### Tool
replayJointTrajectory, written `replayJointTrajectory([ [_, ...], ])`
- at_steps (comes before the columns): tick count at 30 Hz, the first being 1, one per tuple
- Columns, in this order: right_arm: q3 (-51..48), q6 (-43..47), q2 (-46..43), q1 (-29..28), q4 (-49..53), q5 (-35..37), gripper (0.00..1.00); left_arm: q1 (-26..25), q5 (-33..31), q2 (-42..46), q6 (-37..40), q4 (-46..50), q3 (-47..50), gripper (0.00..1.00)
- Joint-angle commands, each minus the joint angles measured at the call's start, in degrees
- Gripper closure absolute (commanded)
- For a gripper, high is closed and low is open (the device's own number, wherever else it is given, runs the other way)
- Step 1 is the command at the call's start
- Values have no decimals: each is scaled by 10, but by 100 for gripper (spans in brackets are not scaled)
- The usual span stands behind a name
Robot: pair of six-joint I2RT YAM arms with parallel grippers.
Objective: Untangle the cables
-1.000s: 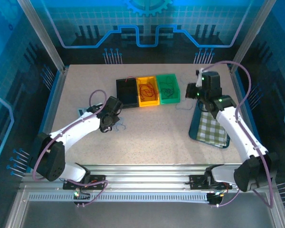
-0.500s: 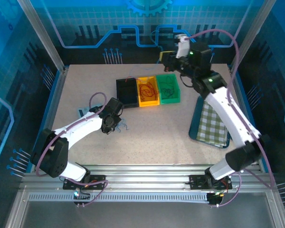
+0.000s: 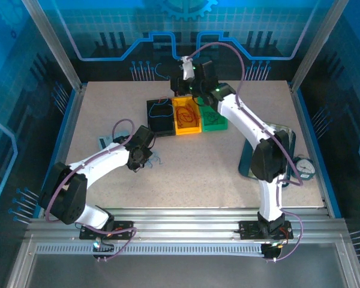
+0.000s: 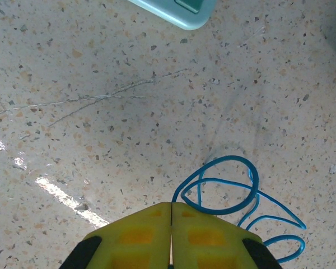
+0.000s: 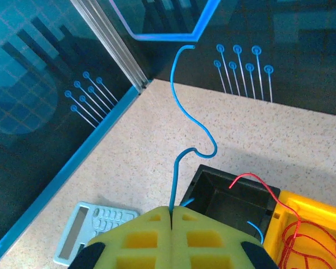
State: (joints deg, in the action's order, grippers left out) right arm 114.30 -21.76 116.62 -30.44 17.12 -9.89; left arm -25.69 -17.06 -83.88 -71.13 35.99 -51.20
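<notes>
Inspector: Change over the last second?

Technician: Right gripper (image 3: 179,90) swung from 3 o'clock on the table to 12 o'clock and stood above the black bin (image 3: 162,125). Its fingers were pressed shut on a blue cable (image 5: 174,179), which rose from the seam between them. Further blue strands showed inside that bin.

Inspector: And the left?

Technician: Left gripper (image 4: 172,204) barely moved, at 8 o'clock. Its fingers were closed tip to tip. A blue loop (image 4: 224,188) lay on the table (image 4: 101,112) against the tips. Whether it was pinched could not be told.

Inspector: Meaning?

Technician: In my judgement, one blue strand was positioned for release into the black bin. Red cable (image 5: 302,246) already lay in the yellow bin (image 3: 189,131).
</notes>
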Motion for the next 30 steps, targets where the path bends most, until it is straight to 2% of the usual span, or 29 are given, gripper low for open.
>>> replayJointTrajectory([
  [1, 39, 21, 18, -10, 16, 25, 100, -2, 1, 15, -8, 23, 5, 100],
  [7, 39, 63, 41, -26, 45, 80, 100, 0, 5, 13, -11, 21, 5, 100],
  [15, -2, 79, 64, -53, 45, 58, 100, 5, 8, 7, -3, 27, -3, 100],
  [21, -29, 49, 87, -59, 40, 62, 100, 6, 8, 12, 5, 26, -4, 100],
  [29, 60, 44, 163, -58, 109, 77, 100, 7, 8, 17, 27, 26, -23, 100],
  [30, 65, 41, 164, -59, 115, 80, 95, 7, 7, 18, 29, 27, -26, 100],
])
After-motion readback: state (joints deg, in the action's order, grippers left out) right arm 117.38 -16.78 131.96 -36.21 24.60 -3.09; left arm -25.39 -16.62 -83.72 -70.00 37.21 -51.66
